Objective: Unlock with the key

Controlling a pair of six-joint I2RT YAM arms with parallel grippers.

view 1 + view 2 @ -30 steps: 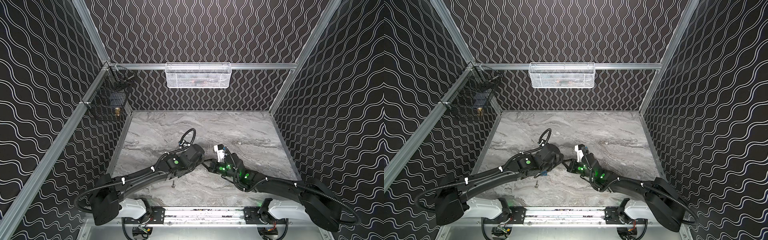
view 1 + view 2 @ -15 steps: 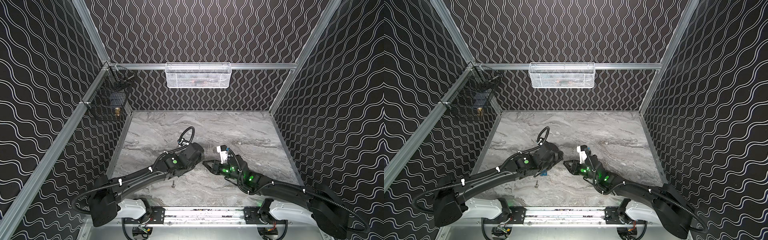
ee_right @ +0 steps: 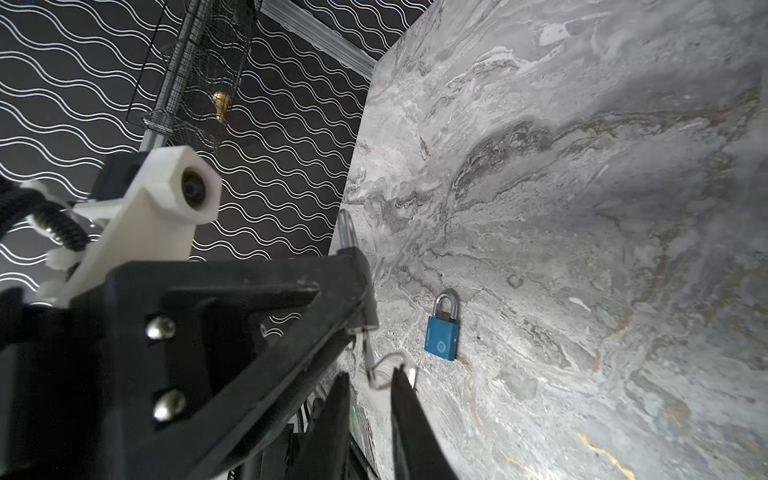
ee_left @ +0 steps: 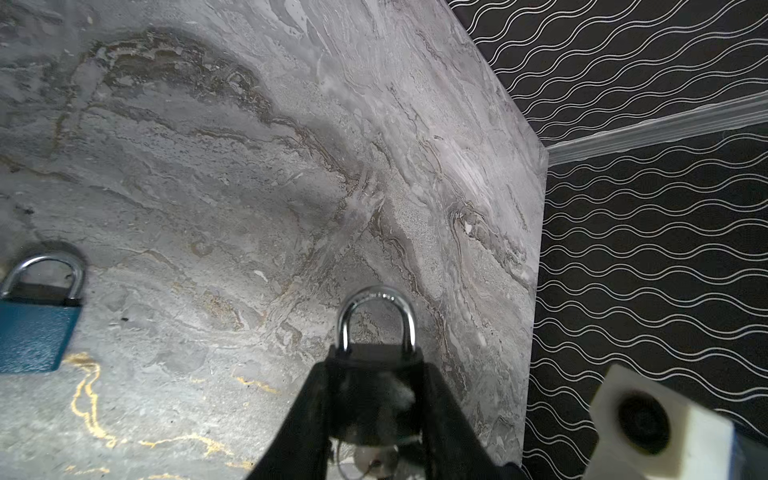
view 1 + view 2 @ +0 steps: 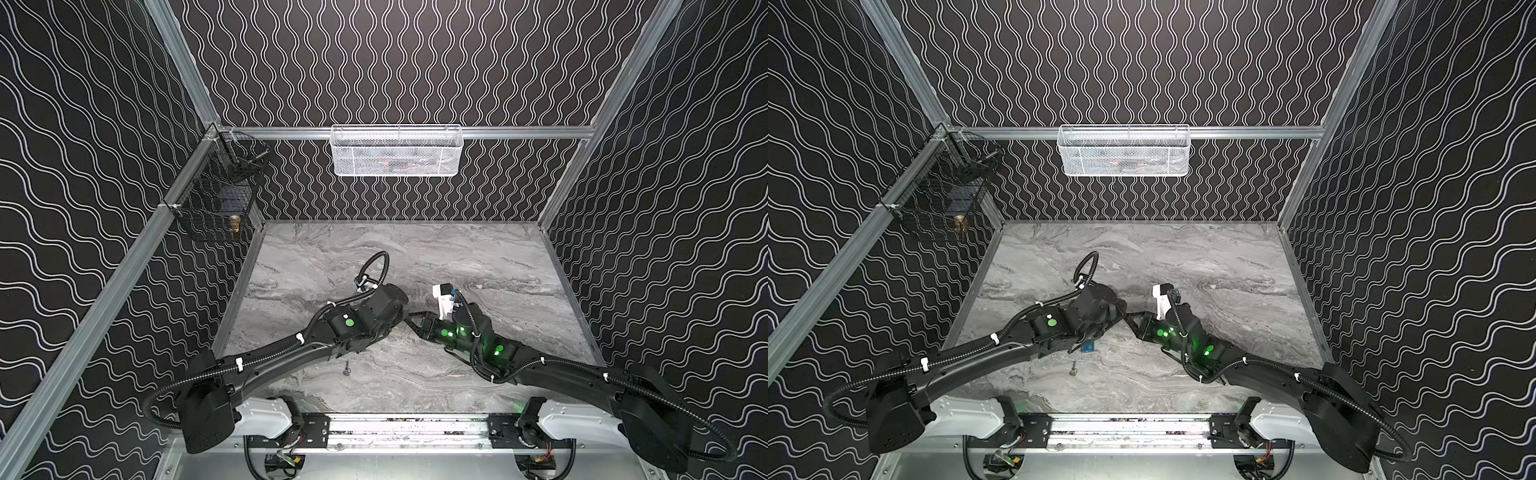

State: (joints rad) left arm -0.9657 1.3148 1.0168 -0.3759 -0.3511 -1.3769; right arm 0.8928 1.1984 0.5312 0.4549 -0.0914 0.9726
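My left gripper (image 4: 376,370) is shut on a black padlock (image 4: 376,357), gripping its body so that the silver shackle (image 4: 376,316) sticks out past the fingertips. A key (image 3: 368,353) with a wire ring (image 3: 390,365) stands in the padlock's underside and also shows in the left wrist view (image 4: 376,459). My right gripper (image 3: 370,374) sits just under the key. Its fingers are a narrow gap apart, one fingertip (image 3: 399,374) at the ring, and nothing is clamped between them. In both top views the grippers meet tip to tip, left (image 5: 404,320) and right (image 5: 415,323).
A blue padlock (image 3: 441,338) lies flat on the marble table (image 5: 478,266) beside the left arm, its corner showing in a top view (image 5: 1088,345). A small metal piece (image 5: 346,371) lies near the front. A black wire basket (image 5: 216,208) and a white mesh basket (image 5: 397,151) hang on the walls.
The right arm has risen a little, its gripper staying at the left gripper's tip. The left arm and the padlock have barely moved.
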